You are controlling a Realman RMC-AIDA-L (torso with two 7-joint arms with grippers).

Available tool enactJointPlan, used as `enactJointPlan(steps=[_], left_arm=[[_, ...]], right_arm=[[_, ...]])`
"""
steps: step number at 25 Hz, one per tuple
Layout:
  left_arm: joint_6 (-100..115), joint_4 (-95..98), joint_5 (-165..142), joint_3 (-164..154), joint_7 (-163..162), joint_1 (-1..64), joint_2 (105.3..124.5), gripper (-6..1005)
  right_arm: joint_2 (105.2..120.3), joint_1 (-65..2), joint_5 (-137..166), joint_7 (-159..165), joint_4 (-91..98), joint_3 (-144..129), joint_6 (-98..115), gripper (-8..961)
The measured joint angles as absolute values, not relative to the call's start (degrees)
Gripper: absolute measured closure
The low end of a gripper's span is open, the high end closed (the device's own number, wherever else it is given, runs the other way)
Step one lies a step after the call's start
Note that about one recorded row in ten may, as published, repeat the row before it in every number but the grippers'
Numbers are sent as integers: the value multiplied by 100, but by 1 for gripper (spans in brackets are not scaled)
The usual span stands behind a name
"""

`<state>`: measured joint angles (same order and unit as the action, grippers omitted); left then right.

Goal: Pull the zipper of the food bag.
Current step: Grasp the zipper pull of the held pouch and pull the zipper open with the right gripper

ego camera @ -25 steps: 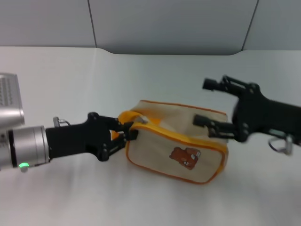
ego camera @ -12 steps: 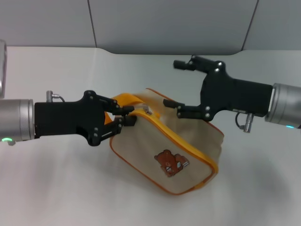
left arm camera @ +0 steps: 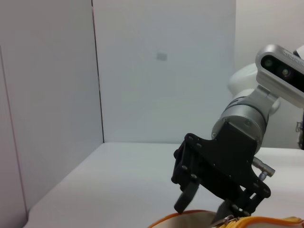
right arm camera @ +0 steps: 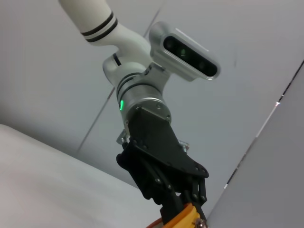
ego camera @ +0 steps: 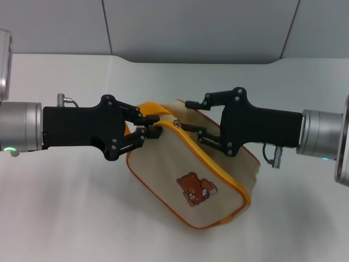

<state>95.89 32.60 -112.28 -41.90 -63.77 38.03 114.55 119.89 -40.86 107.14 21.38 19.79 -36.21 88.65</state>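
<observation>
The beige food bag, with orange piping and a brown bear patch, lies tilted on the white table, its handle end raised. My left gripper is shut on the orange loop handle at that end. It also shows in the right wrist view, holding the orange handle. My right gripper is open, with its fingers spread just above the zip line. The small silver zipper pull lies just to the left of the lower finger. The left wrist view shows the right gripper above the bag's orange rim.
The white table spreads out on all sides of the bag. Grey wall panels stand along its back edge. Nothing else stands on the table.
My right gripper has moved left and lower, close to the zipper pull at the bag's handle end. My left gripper has lifted the handle a little, and the bag has tilted and swung round.
</observation>
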Motion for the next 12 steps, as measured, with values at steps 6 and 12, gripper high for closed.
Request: enactJointPlan(steps=[6, 12], left_arm=[[9606, 3263, -11321, -4193, -6420, 3832, 11466, 845], [9607, 3287, -11322, -4188, -6441, 3836, 11479, 844]], right_arm=[[11988, -4142, 10713, 2127, 1871, -3863, 8893, 606], [11988, -4184, 10713, 1982, 1691, -3939, 8871, 712]])
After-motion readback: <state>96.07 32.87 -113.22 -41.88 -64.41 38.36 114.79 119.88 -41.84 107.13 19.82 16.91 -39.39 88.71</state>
